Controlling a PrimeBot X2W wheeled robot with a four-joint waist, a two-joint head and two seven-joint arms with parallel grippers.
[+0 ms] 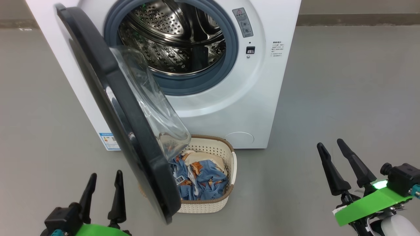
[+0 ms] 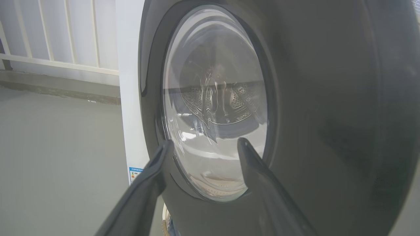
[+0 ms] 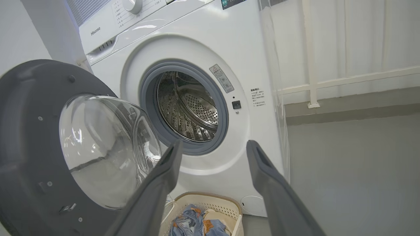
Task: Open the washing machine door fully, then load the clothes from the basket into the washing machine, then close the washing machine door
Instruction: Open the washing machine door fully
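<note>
Bare grey concrete floor (image 1: pixel 344 98) all round. My left gripper (image 1: pixel 106 173) and right gripper (image 1: pixel 329 143) both gape, empty. Just past the left one, the glossy black-ringed round glass door (image 1: pixel 131 131) of the big white front-loading washing machine (image 1: pixel 229 108) hangs half-open over the cream perforated basket (image 1: pixel 210 205) of soft blue printed clothes (image 1: pixel 205 183). It looks rigid and slick, so I'd push its free rim wider.

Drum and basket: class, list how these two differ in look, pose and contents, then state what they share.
The drum is shiny steel; the basket is cream plastic with a brown rim. The drum opens toward the front; the basket opens upward. The basket holds the clothes; the visible part of the drum holds none. Both have perforated walls.
</note>
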